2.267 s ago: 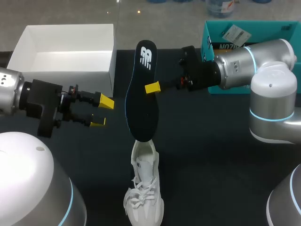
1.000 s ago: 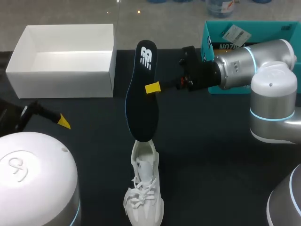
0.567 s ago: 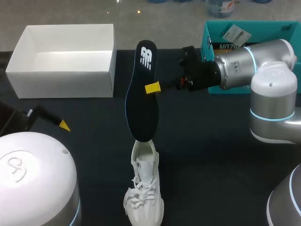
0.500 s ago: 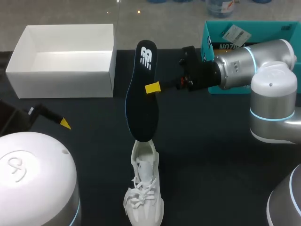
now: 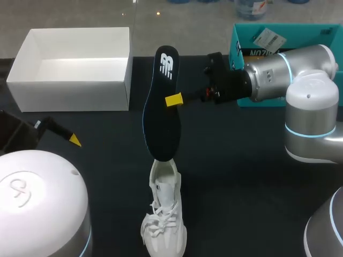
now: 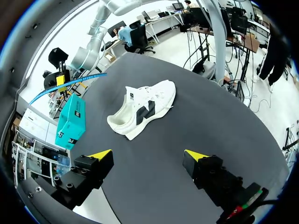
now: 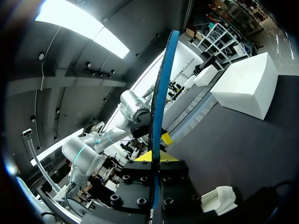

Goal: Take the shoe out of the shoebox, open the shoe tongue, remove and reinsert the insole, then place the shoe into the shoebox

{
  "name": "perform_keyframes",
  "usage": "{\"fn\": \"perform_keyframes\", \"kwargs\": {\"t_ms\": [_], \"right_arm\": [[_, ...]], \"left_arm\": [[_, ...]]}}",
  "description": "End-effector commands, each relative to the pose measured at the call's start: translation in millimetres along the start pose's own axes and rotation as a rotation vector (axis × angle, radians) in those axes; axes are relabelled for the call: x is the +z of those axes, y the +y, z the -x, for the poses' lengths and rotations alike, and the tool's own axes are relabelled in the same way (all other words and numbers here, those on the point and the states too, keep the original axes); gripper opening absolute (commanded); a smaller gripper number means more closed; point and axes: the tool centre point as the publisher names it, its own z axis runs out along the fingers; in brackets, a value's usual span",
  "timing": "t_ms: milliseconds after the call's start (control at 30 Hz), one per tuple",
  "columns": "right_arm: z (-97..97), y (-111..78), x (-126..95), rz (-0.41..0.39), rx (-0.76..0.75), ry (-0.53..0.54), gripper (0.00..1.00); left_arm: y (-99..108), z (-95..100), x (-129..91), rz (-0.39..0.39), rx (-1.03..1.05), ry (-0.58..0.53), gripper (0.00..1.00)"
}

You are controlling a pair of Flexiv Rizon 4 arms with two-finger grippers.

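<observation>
Head view, step in hand: we judge the insole (image 5: 161, 107) to be out of the shoe (image 5: 163, 219) and due for reinsertion.
Right jaws: clamped on the insole near mid-length. The right wrist view shows it edge-on between the two fingers.
Left jaws: spread wide with nothing between them, well above the worktop (image 5: 241, 171).
Insole axis: the long axis is nearly level. The logo end is on one side of the right jaws and the opposite end is on the other, held well above the shoe. It has not entered the opening.
Shoe position: upright on its sole, below the right jaws and directly under the held insole. It is ahead of the left jaws and well apart from them.
Shoe axis: roughly in line with the insole, with the heel opening toward the right jaws and the toe pointing away.
Governing relation: the opening lies well below the level of the held insole. We expect the next move to be lowering the insole toward it.
Nearer arm: the right arm (image 5: 278, 69). The left arm (image 5: 37, 193) stands off to the side, free to steady the shoe.
Shoebox (image 5: 69, 96): white and open, ahead of the right jaws past the insole, well apart from the shoe.
Worktop surface: dark and matt. We judge the shoe may slide under a push.
Room: a teal box (image 5: 241, 40) sits behind the right jaws, beside the right arm.
</observation>
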Motion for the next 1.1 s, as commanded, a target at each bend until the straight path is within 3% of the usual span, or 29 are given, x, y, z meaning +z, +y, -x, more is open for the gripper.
{"fn": "perform_keyframes", "kwargs": {"t_ms": [33, 267, 600, 1100], "right_arm": [[16.3, 3.6, 4.5, -0.018, 0.006, 0.003, 0.00], [42.2, 4.7, 10.5, -0.022, -0.006, -0.029, 0.00], [61.2, -5.7, 21.2, -0.010, -0.001, -0.091, 0.00], [87.5, -39.5, 38.5, 0.029, 0.029, -0.131, 0.00]], "left_arm": [[0.0, -0.3, 0.3, 0.002, 0.000, 0.002, 1.00], [0.0, -0.3, 0.3, 0.002, 0.000, 0.002, 1.00], [0.0, -0.3, 0.3, 0.002, 0.000, 0.002, 1.00], [0.0, -0.3, 0.3, 0.002, 0.000, 0.002, 1.00]]}}
